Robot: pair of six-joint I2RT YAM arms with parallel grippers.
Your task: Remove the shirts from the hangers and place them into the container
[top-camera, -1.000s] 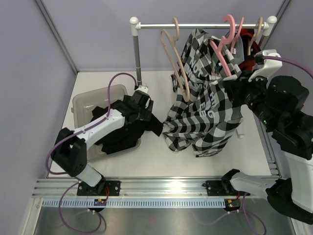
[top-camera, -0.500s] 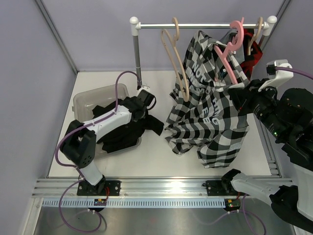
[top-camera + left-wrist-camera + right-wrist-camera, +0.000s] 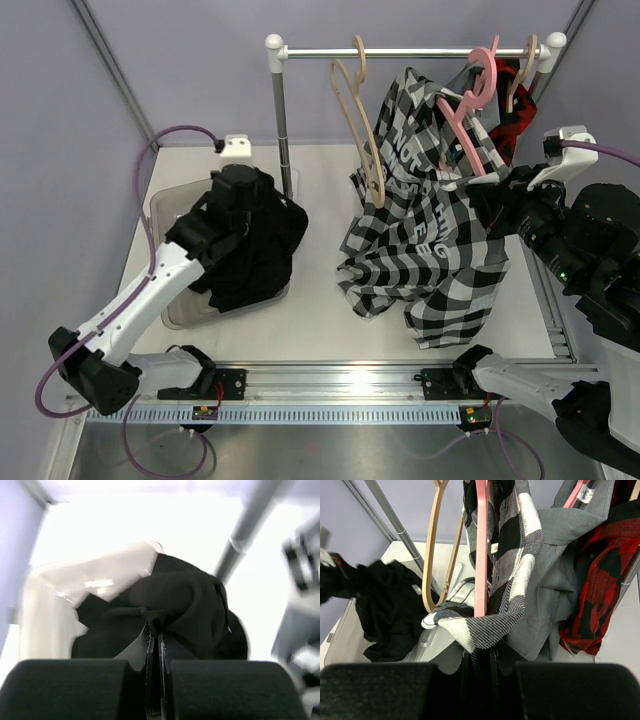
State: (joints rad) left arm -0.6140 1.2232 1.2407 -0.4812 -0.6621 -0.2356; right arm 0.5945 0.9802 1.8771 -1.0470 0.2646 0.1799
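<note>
Left fingers (image 3: 75, 690), clamped on the black shirt (image 3: 245, 235) bunched over the container (image 3: 163, 212), should lower it inside the rim before parting; right fingers (image 3: 560, 692) pinch the plaid shirt (image 3: 430, 250) well to the container's right.

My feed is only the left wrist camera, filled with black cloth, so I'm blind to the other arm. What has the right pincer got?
Observer: The right pincer is shut on the black-and-white plaid cloth shirt, right beside the thin pink hanger.
Operator: Is that hanger on the rail?
Observer: No, its hook is off the horizontal metal rail.
Operator: What hangs there?
Observer: A plain grey cloth shirt and a red-and-black plaid cloth shirt, at the rail's right end.
</note>
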